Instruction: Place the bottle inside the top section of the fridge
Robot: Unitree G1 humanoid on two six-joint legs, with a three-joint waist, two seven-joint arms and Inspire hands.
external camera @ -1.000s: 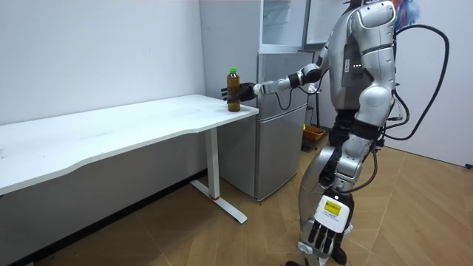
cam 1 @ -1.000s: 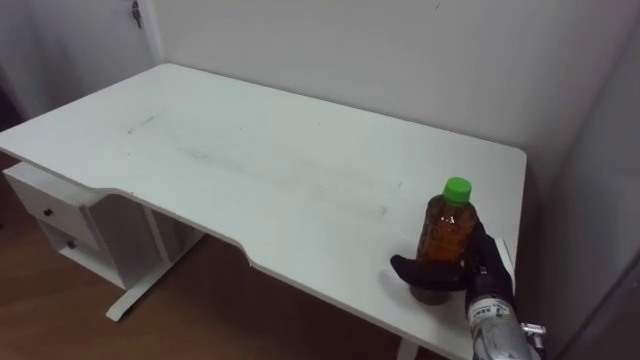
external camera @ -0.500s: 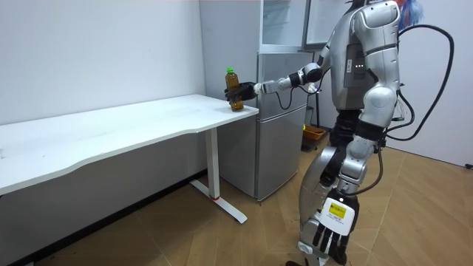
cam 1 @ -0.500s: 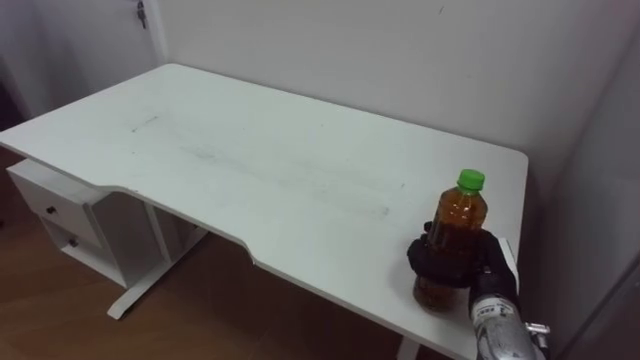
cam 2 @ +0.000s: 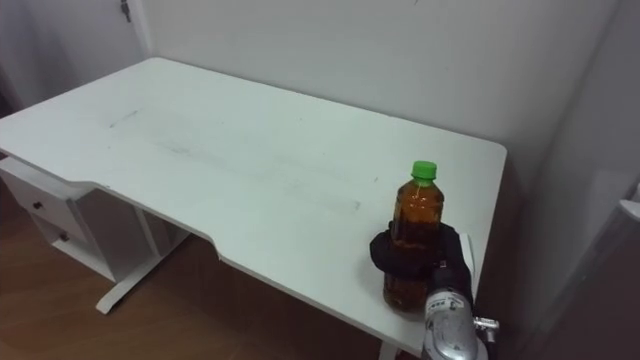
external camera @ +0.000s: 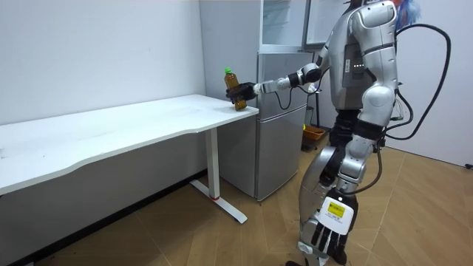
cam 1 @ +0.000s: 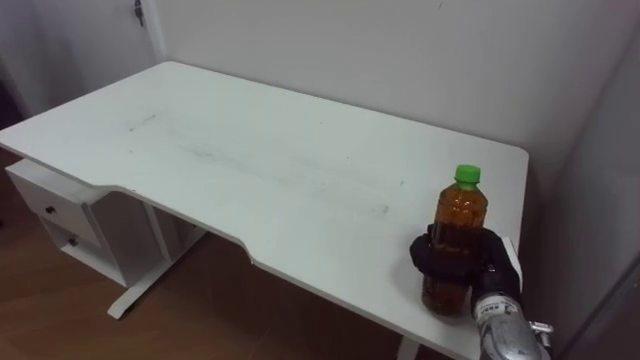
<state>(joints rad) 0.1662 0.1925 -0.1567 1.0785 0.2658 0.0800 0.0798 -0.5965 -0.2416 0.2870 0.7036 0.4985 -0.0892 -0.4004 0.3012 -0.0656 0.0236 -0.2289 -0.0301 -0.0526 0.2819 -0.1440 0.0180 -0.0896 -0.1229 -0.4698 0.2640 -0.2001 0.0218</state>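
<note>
Bottle (cam 1: 458,235) of amber liquid, green cap on top, is upright over the right-hand end of the white table (cam 1: 250,150), near its front edge (whether its base touches the top cannot be told). The right hand (cam 1: 487,268) has its dark fingers curled round the bottle's lower half. The left hand (external camera: 329,238) hangs well below the table, fingers loose. A fridge (external camera: 279,125) stands just past the table's end.
</note>
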